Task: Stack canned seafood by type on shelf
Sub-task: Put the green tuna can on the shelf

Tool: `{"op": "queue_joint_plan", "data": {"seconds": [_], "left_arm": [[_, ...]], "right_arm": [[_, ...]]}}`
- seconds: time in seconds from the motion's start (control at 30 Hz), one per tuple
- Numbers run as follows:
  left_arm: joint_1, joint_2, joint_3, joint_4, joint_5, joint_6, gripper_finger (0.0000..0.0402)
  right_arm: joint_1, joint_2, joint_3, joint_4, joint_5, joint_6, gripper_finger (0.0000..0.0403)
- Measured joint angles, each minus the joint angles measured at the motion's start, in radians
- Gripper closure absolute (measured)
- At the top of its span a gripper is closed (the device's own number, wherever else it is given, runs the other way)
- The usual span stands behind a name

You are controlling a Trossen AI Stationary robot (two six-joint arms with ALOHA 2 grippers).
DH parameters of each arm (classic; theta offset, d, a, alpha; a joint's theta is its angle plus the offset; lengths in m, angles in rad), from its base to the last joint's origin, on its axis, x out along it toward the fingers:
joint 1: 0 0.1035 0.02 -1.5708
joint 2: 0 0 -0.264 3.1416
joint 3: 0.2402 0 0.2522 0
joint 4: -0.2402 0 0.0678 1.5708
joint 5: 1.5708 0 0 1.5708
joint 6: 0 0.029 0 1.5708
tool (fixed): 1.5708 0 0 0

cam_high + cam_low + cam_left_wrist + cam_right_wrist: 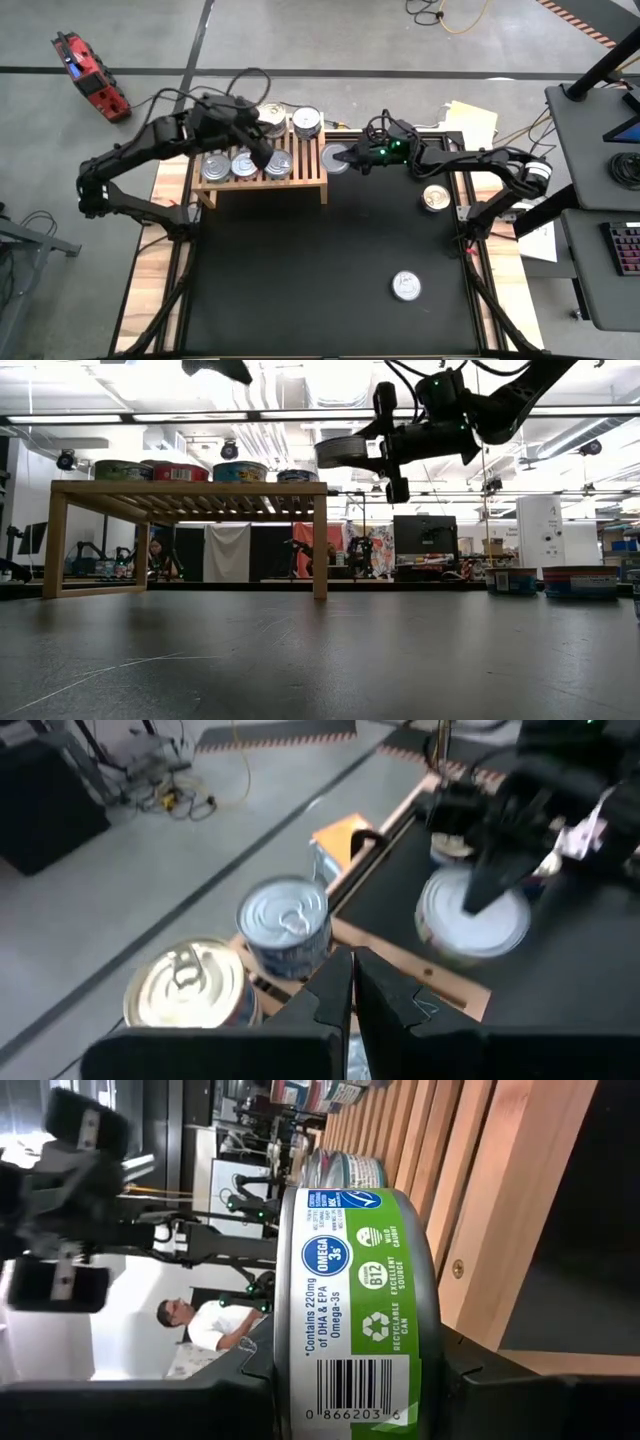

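Cans: one lone can (pixel 407 287) is seen on the black mat (pixel 330 290), nearest the front edge, right of centre. A second can (pixel 436 198) sits further back, by the mat's right edge, under the right arm.

A third can (pixel 335 158) is held in the air by the right gripper (pixel 352 158), just beside the right end of the shelf (pixel 300 186) and about level with its top in the low view. The fingers are clamped on the can's sides; a green label with a barcode is seen in the right wrist view (pixel 355 1310).

On the slatted shelf top, three cans are lined up in the front row (pixel 246 165), and at least two more are seen at the back, one at the back right (pixel 306 123). Some are hidden by the left arm.

The left gripper (pixel 262 152) is held just above the shelf cans, fingers pinched together with nothing between them, as seen in the left wrist view (pixel 352 988).

Beyond the table, a person (pixel 205 1323) is seen in the room.
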Motion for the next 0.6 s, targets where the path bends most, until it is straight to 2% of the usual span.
{"op": "queue_joint_plan", "data": {"seconds": [0.23, 0.6], "left_arm": [[0.0, -0.001, 0.058, -0.016, 0.0, 0.009, 0.0401], [0.0, 0.003, 0.057, -0.024, 0.003, -0.001, 0.0401]], "right_arm": [[0.0, 0.025, 0.011, -0.003, 0.026, 0.01, 0.0282], [0.006, 0.147, 0.233, -0.056, -0.028, -0.03, 0.0282]]}}
